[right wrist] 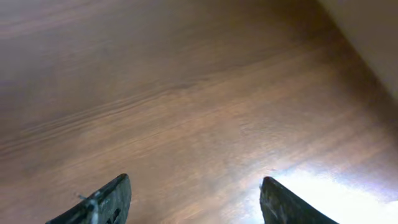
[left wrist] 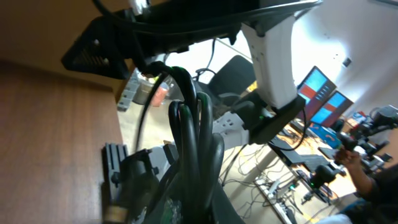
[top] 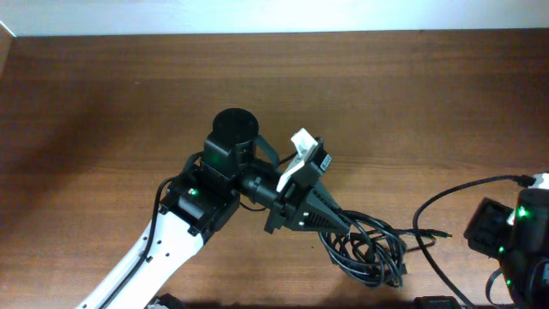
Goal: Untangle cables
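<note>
The cables [top: 371, 251] are a tangled bunch of thin black cords at the table's front, right of centre. One small plug end [top: 439, 233] sticks out to the right. My left gripper [top: 333, 221] is shut on the left side of the bunch. In the left wrist view the cords [left wrist: 194, 130] run up in a thick strand from between the jaws [left wrist: 199, 208]. My right gripper [right wrist: 196, 193] is open and empty over bare wood, with no cable in its view. The right arm [top: 513, 230] sits at the right edge, apart from the bunch.
A thicker black cable [top: 455, 194] loops from the right arm towards the bunch. The wooden table [top: 129, 103] stretches left and back. The left wrist view looks past the table edge [left wrist: 115, 124] into a room with monitors and floor cables.
</note>
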{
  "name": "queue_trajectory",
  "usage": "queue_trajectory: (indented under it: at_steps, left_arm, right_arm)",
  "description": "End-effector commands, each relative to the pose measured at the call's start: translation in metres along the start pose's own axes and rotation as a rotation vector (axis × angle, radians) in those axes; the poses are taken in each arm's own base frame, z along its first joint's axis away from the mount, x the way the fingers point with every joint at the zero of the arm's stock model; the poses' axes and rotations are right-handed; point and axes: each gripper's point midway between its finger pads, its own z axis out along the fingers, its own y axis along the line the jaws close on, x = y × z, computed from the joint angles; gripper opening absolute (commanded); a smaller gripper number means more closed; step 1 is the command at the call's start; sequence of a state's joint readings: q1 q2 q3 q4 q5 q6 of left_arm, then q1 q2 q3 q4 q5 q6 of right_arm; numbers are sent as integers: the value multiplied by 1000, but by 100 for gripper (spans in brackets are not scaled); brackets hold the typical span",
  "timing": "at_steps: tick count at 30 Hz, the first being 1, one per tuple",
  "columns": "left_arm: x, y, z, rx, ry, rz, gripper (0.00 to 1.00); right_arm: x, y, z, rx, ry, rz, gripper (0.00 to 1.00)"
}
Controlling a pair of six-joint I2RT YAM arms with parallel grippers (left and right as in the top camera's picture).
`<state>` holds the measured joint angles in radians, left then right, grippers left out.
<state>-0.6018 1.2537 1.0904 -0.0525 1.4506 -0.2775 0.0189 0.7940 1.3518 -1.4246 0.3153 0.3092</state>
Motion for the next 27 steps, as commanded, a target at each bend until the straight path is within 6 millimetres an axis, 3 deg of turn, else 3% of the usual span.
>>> queue_trajectory:
  at_steps: [1, 10, 17, 21, 27]
  left_arm:
    - [-12, 6, -6, -79, -32, 33, 0]
    - [-5, 62, -20, -393, -96, -191, 0]
    - [-8, 79, -29, -499, -155, -296, 0]
    - [-11, 89, -35, -556, -201, -363, 0]
    - [-23, 89, -37, -542, -280, -480, 0]
  right_arm:
    - [5, 31, -3, -181, 29, -86, 66]
    - [8, 93, -39, -597, -8, -324, 66]
    - [16, 110, -55, -731, 8, -342, 76]
    - [20, 113, -58, -763, 29, -339, 99]
    - [30, 132, -82, -946, 64, -332, 99]
